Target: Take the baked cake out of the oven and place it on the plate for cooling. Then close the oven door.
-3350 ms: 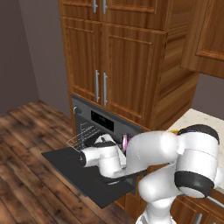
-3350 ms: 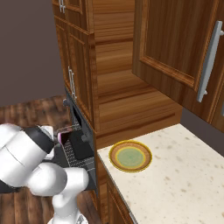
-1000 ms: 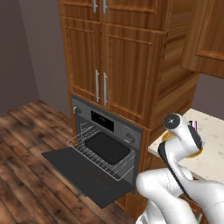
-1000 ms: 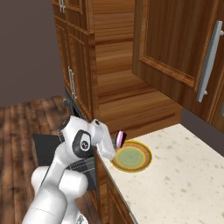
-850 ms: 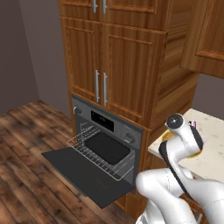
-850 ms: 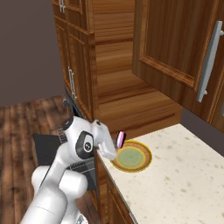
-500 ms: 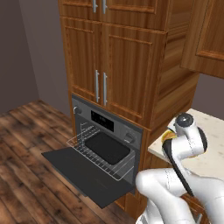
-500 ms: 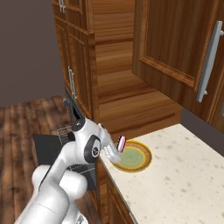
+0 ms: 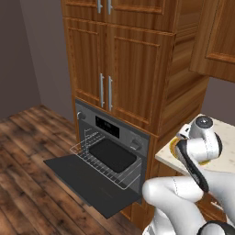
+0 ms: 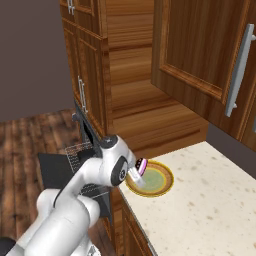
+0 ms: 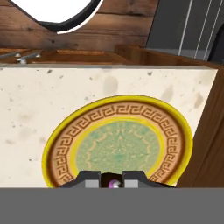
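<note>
Above the plate (image 10: pixel 159 179), dark pink-layered cake (image 10: pixel 141 166) hangs gripped.

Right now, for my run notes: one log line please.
gripper: shut on cake | over plate | oven door: open

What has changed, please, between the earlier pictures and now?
The arm swung from the oven over to the counter, carrying the cake, which now hangs over the far rim of the plate. The fingers remain shut on it; nothing was let go. The oven door is still down, with the tray on the rack.
</note>
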Motion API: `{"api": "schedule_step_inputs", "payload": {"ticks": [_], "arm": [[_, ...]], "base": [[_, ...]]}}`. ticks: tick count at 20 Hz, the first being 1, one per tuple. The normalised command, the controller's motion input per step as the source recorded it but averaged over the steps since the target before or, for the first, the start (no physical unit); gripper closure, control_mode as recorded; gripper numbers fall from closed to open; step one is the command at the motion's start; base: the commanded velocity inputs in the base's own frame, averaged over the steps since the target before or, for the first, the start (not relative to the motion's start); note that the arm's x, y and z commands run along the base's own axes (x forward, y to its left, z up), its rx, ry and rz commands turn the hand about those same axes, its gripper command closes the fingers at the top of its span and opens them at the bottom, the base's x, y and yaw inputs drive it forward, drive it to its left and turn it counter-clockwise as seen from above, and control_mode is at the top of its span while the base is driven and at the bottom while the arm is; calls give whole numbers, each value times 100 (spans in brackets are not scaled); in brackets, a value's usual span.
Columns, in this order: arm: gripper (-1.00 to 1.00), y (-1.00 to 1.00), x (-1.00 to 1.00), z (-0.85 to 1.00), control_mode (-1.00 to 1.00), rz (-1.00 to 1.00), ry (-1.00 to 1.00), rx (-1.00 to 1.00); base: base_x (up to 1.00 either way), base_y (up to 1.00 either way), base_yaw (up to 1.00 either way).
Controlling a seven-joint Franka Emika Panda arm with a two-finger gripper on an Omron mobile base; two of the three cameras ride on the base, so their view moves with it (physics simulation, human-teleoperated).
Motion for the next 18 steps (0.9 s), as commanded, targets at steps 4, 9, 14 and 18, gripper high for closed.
{"api": "schedule_step_inputs", "payload": {"ticks": [4, 9, 14, 18], "arm": [[100, -3, 34, -6, -100, 3, 9, 7], [100, -13, 26, -19, -100, 1, 12, 5], [100, -16, 2, -20, -100, 1, 7, 4], [100, -10, 0, -21, -100, 1, 4, 4]], "base": [[0, 0, 0], [0, 0, 0], [0, 0, 0], [0, 0, 0]]}}
